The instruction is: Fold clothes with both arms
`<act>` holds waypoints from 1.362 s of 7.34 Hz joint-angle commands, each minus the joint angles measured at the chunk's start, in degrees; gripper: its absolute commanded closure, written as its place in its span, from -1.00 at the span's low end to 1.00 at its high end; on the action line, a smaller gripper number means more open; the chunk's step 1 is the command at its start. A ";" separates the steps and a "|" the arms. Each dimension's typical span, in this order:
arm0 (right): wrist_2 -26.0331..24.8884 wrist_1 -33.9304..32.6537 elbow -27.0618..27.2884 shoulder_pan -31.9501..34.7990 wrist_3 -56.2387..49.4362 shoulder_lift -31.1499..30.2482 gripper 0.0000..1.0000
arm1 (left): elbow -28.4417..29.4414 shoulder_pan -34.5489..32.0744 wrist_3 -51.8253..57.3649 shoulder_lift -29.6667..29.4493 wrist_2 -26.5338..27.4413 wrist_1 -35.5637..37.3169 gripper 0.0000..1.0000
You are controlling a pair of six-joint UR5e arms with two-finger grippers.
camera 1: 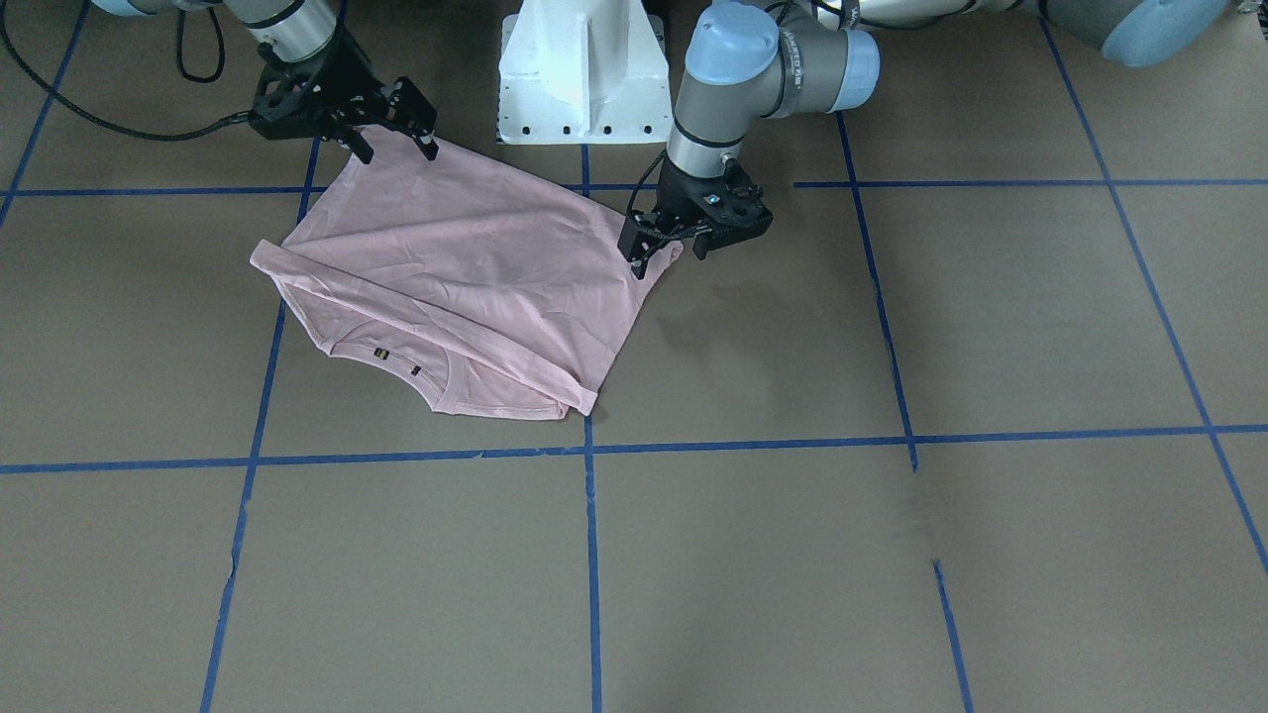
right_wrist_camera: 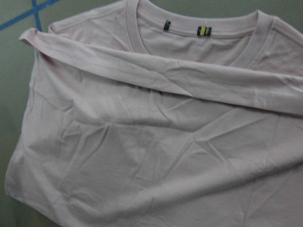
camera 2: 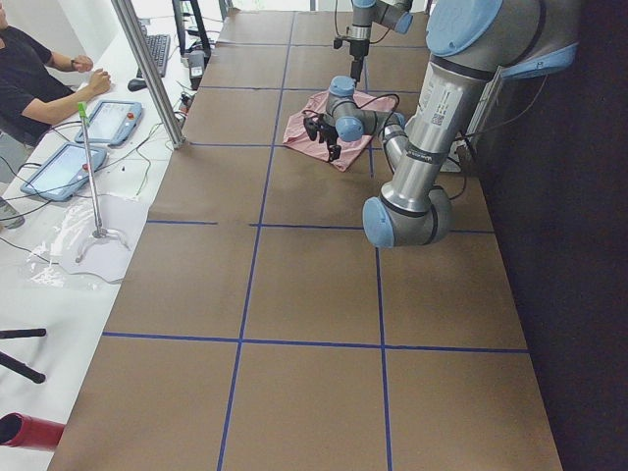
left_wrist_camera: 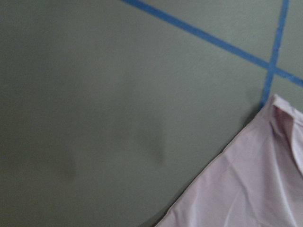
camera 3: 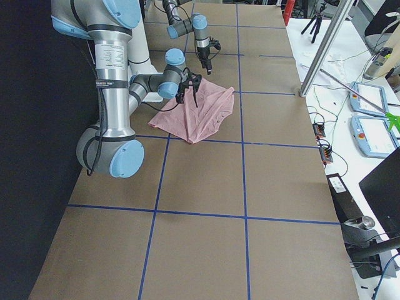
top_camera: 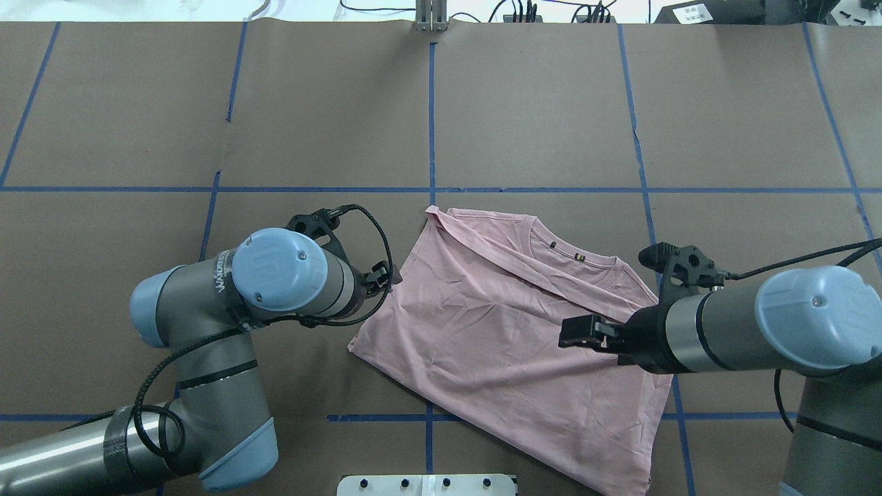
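A pale pink T-shirt (camera 1: 466,287) lies folded over on the matte brown desk (camera 1: 892,555), which is crossed by blue tape lines (camera 1: 591,555); its thin cloth is finely creased. From the front, the right pincer (camera 1: 394,149) stands with its fingers spread wide at one far corner of the shirt, gripping nothing. The left pincer (camera 1: 667,255) has its fingers apart, straddling the other far corner. From overhead the shirt is a slanted, rough rectangle with a folded band below the neck, and the left pincer sits mostly hidden under its wrist. The left wrist view gives only a shirt edge on bare desk. The right wrist view shows the ribbed collar (right_wrist_camera: 131,28) and two small dark tags (right_wrist_camera: 204,31).
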 commanded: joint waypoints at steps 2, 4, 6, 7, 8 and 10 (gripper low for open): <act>-0.31 0.01 -0.02 3.85 -0.10 1.97 -1.00 | 1.02 4.55 -4.41 0.34 2.49 3.02 -1.00; -0.13 0.01 0.06 3.94 -0.10 2.06 -1.00 | 1.03 5.36 -4.50 0.43 2.58 3.02 -0.99; -0.04 0.01 0.06 4.03 -0.10 2.06 -1.00 | 1.03 5.36 -4.58 0.34 2.58 3.02 -0.83; -0.13 0.01 0.06 4.03 -0.01 2.06 -1.00 | 1.03 5.36 -4.50 0.26 2.67 3.02 -0.62; -0.04 0.01 0.06 4.03 -0.01 2.06 -1.00 | 1.03 5.36 -4.50 0.26 2.67 3.02 -0.45; -0.04 -0.08 -0.02 4.03 -0.01 2.06 -1.00 | 1.03 5.36 -4.50 0.34 2.67 3.02 -0.09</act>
